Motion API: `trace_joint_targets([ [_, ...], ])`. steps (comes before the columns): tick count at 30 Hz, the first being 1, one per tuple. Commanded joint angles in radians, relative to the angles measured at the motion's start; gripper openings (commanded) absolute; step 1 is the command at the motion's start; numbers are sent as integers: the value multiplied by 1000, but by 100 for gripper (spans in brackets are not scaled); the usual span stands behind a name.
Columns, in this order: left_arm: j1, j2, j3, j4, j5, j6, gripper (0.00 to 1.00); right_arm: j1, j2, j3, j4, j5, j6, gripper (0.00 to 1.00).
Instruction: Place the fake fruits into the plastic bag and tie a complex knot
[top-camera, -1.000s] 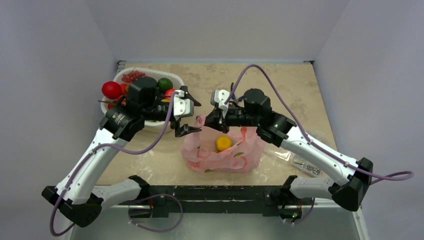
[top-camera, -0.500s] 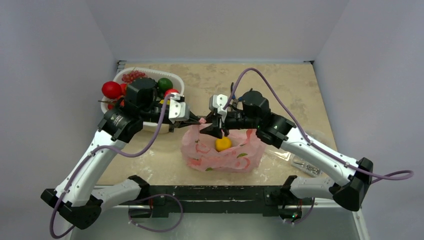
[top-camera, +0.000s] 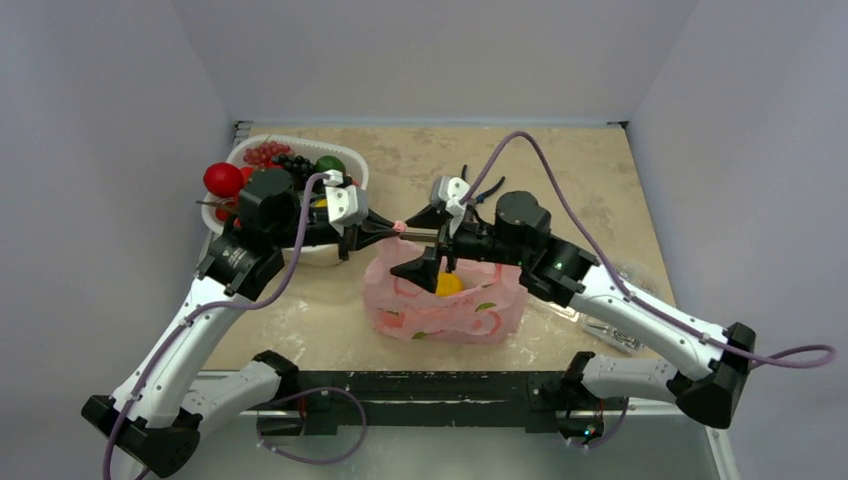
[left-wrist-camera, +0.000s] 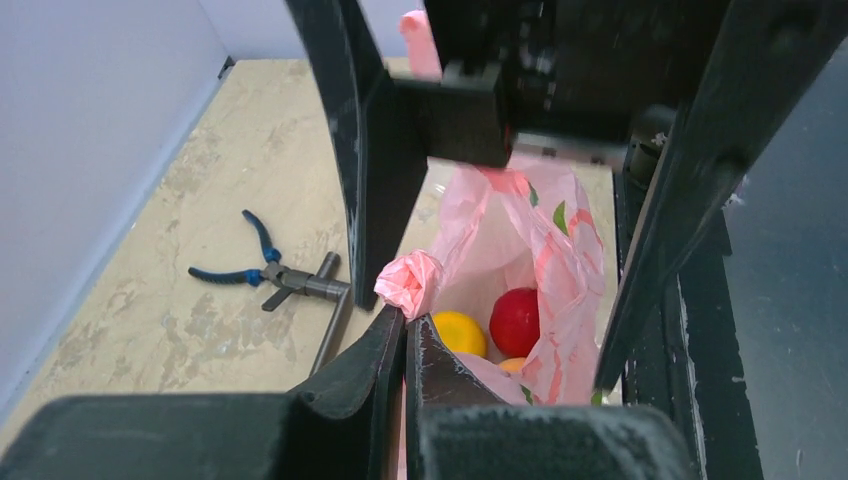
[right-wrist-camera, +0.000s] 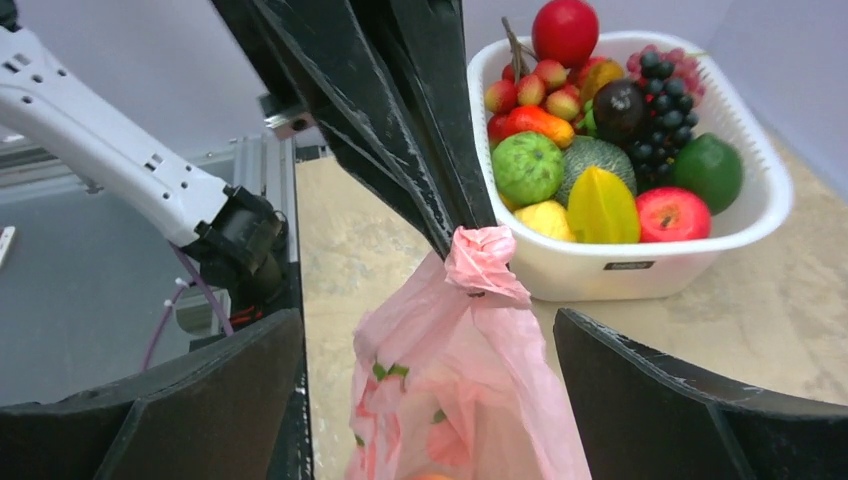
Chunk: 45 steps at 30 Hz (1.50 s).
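Note:
The pink plastic bag (top-camera: 445, 305) stands mid-table with its mouth lifted. My left gripper (top-camera: 395, 228) is shut on a bunched bit of the bag's upper edge (left-wrist-camera: 410, 280), which also shows pinched between the left fingertips (right-wrist-camera: 470, 215) in the right wrist view. My right gripper (top-camera: 428, 243) is open, its jaws straddling the bag's top without touching the film (right-wrist-camera: 470, 380). Inside the bag lie a yellow fruit (left-wrist-camera: 460, 332), a red fruit (left-wrist-camera: 515, 320) and an orange one (top-camera: 450, 283). No knot shows.
A white basket (right-wrist-camera: 640, 245) at the back left holds several fake fruits (right-wrist-camera: 590, 150), among them a red ball (top-camera: 223, 180) and dark grapes (right-wrist-camera: 655, 95). Blue-handled pliers (left-wrist-camera: 265, 275) lie behind the bag. A clear bag of hardware (top-camera: 610, 330) lies right.
My left gripper has closed on the bag's upper edge. My right gripper has let go of it and opened wide. The bag's mouth now hangs from the left gripper.

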<state>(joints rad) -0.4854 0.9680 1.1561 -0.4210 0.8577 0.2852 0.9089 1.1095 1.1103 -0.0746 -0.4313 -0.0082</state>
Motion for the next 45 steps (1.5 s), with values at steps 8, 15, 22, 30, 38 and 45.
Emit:
trace_joint_targets([
  [8, 6, -94, -59, 210, -105, -187, 0, 90, 148, -199, 350, 123, 72, 65],
  [15, 76, -166, -89, 116, -81, -181, 4, 90, 120, -309, 331, 100, -105, 0],
  [22, 143, -159, -128, -209, 16, 36, 83, 90, 138, -292, 293, 52, -288, 0],
  [30, 136, -66, -280, 94, 134, -25, 100, 54, 222, -155, 180, -84, -507, 0],
  [38, 115, -25, -240, 82, 201, -6, 34, 40, 269, -109, 185, -69, -423, 27],
  [45, 119, -100, -351, 123, 129, -67, 0, 43, 164, -200, 164, 89, -219, 85],
])
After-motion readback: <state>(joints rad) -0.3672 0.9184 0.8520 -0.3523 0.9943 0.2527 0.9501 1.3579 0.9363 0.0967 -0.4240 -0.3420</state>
